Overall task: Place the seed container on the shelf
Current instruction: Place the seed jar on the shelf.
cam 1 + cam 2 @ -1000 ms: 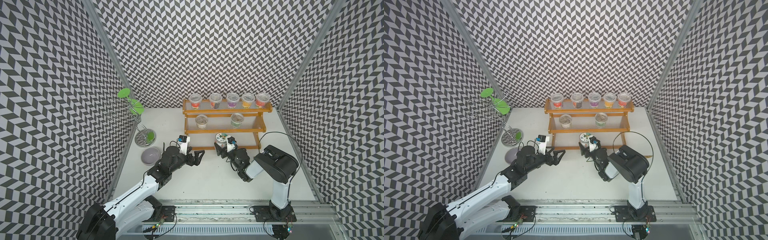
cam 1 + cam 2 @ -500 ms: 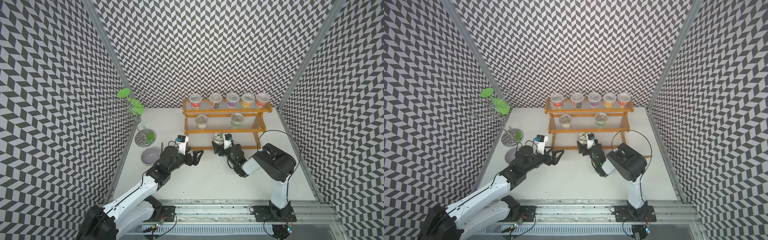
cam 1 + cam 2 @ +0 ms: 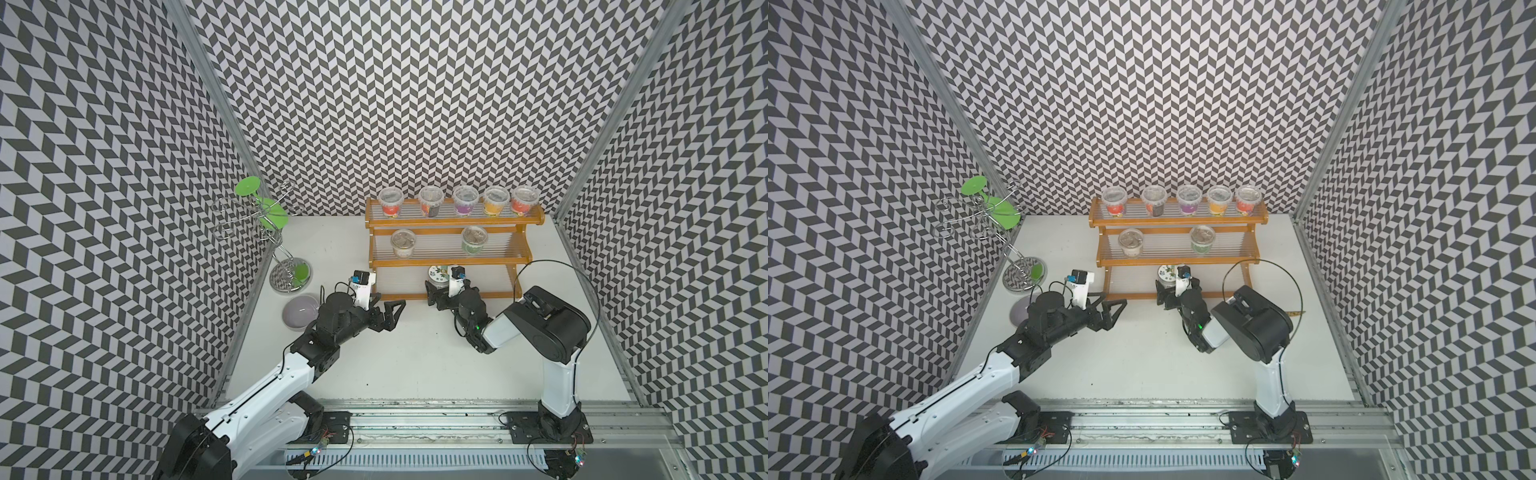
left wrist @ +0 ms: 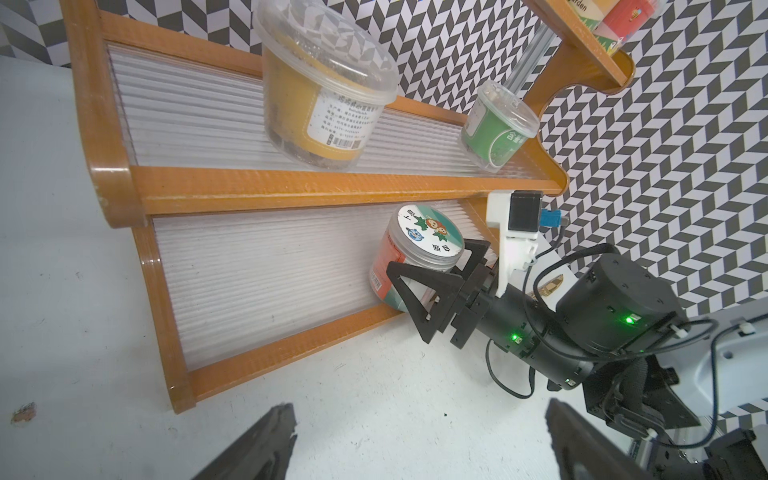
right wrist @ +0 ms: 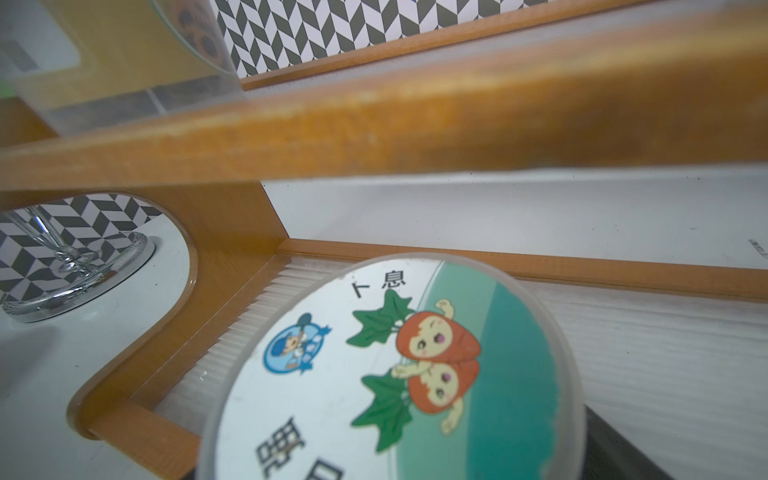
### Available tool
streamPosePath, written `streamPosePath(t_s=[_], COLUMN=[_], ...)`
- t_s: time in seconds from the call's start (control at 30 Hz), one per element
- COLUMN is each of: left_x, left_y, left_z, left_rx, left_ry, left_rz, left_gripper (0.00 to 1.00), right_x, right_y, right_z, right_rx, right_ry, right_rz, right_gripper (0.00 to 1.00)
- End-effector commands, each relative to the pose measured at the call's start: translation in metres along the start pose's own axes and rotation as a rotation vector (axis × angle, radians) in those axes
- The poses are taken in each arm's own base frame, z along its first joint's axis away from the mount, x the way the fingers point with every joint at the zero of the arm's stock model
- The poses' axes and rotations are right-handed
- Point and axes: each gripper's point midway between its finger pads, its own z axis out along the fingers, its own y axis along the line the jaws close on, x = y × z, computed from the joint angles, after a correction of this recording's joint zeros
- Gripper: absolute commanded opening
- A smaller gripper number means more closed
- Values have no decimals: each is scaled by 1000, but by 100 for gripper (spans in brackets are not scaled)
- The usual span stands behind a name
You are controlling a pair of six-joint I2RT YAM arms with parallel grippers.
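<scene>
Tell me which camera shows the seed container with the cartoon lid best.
The left wrist view: the seed container shows lid and side on the shelf's bottom tier. Right wrist shows only its lid; both top views show it tiny.

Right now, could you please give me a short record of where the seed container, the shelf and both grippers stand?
shelf: three tiers; five jars on the top tier, two on the middle
seed container: on the lowest tier, near its front rail, lid up
right gripper: jaws either side of the container; contact cannot be told
left gripper: open, empty, above the table before the shelf's left end
task status: container on the shelf; right gripper not yet withdrawn
</scene>
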Motion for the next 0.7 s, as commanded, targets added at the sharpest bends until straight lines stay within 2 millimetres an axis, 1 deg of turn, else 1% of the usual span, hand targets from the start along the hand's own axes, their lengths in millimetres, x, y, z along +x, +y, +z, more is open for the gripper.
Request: streamPosePath(t_s=[0.0, 0.17, 0.43, 0.53, 0.67], left_x=[-2, 0, 3, 3, 3], left_y=[-2, -2, -3, -2, -2], left_z=[-3, -2, -3, -3, -3], left_rx=[17, 20, 27, 25, 26], left_ry=[-10, -2, 4, 2, 4], left_rz=[17, 17, 14, 12, 9], left_gripper=[98, 98, 97, 97, 97], right_x=[-7, -5, 7, 10, 8], right_y=[-1, 8, 10, 16, 12], right_z=[-5, -14, -32, -36, -35], right_rx=[8, -56, -101, -148, -123], right_ry=[-21, 13, 49, 51, 38], right_rz=[-2, 12, 18, 29, 61], right_gripper=[98, 99, 99, 94, 87])
